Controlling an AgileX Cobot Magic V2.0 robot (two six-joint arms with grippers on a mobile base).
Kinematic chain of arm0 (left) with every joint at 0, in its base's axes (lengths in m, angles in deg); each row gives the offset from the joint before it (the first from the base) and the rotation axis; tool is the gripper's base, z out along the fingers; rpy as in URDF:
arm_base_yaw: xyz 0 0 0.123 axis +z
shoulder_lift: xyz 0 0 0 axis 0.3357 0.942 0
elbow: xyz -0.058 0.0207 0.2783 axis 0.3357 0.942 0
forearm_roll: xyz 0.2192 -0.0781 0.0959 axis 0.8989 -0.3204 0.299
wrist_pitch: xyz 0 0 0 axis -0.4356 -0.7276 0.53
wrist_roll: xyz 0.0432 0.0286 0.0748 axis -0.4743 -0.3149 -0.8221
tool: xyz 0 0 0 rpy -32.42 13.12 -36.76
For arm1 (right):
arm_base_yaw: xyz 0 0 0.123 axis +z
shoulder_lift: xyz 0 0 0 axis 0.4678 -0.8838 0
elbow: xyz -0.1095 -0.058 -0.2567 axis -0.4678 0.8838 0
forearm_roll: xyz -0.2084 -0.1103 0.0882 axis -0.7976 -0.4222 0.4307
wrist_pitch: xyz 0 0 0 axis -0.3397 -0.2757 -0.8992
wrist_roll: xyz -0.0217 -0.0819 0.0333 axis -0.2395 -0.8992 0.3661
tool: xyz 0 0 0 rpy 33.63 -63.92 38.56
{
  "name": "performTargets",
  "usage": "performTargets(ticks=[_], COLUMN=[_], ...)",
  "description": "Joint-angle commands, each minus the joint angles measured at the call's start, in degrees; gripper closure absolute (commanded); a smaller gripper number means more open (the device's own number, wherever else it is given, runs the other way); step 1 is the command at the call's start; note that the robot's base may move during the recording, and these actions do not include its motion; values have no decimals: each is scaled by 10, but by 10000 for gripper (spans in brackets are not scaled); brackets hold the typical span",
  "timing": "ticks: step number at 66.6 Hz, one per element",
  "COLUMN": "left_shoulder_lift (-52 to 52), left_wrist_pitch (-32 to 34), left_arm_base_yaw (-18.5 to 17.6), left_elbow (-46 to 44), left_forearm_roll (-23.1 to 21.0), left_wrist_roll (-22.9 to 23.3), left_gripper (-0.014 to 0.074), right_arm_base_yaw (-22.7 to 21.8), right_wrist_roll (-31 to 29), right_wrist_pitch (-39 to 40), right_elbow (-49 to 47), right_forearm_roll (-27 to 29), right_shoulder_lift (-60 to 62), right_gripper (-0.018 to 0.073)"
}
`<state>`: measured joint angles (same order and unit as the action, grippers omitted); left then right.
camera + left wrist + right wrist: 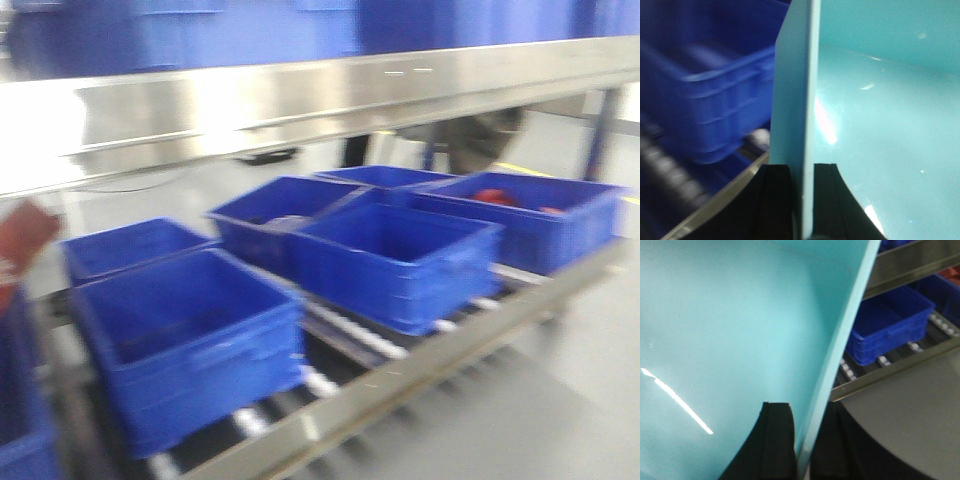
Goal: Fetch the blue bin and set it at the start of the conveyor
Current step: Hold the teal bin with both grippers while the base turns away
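The blue bin, a pale aqua tub, fills the left wrist view (880, 110) and the right wrist view (730, 325). My left gripper (802, 172) is shut on its left wall, one black finger (777, 200) outside and one inside. My right gripper (802, 440) is shut on its right wall, one finger (775, 445) inside and one outside. The bin is off the rack, held between both arms. It does not show in the front view. The conveyor start is out of view.
Several dark royal-blue ribbed bins (400, 255) sit on the roller rack (420, 370), below a stainless-steel shelf rail (300, 100). One bin holds red items (500, 197). Another dark bin (890, 325) sits on rollers beyond the aqua wall. Grey floor (910, 410) lies in front.
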<state>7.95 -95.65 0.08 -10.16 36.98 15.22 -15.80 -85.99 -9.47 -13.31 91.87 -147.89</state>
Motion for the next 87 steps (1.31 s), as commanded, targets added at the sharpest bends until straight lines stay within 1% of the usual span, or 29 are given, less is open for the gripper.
performTargets(ticks=[1, 87], left_shoulder_lift=[-8, -8], left_wrist_pitch=[45, 45], left_arm_base_yaw=[-2, -2], left_elbow=[-5, -5], left_forearm_roll=[-24, -24], left_wrist_roll=[11, 11], left_gripper=[707, 707], right_arm_base_yaw=[-1, -1], right_wrist_roll=[-16, -16], right_wrist_pitch=[8, 8], right_elbow=[-5, -5], right_forearm_roll=[-7, -7], right_shoulder_lift=[5, 5], right_gripper=[711, 711])
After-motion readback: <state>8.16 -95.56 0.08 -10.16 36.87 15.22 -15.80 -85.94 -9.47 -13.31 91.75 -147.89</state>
